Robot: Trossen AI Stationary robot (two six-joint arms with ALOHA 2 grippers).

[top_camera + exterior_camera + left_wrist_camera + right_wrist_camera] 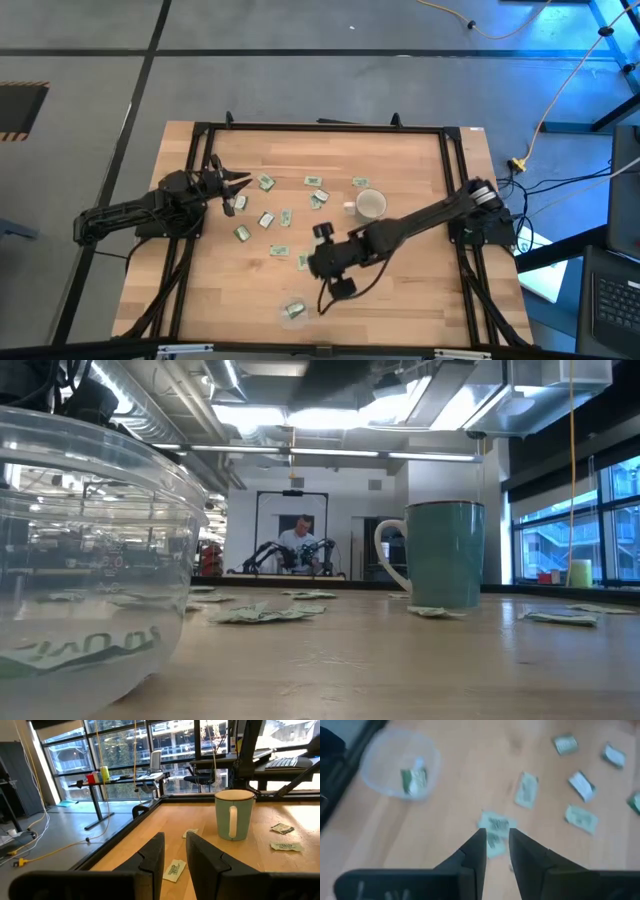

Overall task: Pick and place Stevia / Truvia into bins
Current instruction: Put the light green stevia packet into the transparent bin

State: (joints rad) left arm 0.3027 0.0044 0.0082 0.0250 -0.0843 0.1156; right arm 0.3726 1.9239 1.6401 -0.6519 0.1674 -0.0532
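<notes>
The right gripper [322,262] hangs over the middle of the table [420,290], its arm reaching in from the right edge; in its wrist view the two dark fingers [475,851] stand a narrow gap apart, with nothing between them; a green and white sachet [493,833] lies flat on the wood just beyond the fingertips, apart from them as far as can be seen. The clear dish [293,311] sits near the front edge of the table, close to that gripper and a little toward the front; one sachet in the dish [414,780] lies inside it; in the low view the dish fills the near left, with green print showing through its wall.

The other sachets [265,219] lie scattered flat across the middle of the table, between the two arms and around the green mug [371,205], which stands upright to the right of centre; several show beyond the right gripper in its wrist view.

The left gripper [237,186] waits over the left part of the table, near the leftmost sachets; its fingers [153,857] are slightly parted and hold nothing; a sachet on the wood [174,870] lies just past their tips, and the mug stands farther off.

A person [300,543] shows at another rig in the room behind the table.
</notes>
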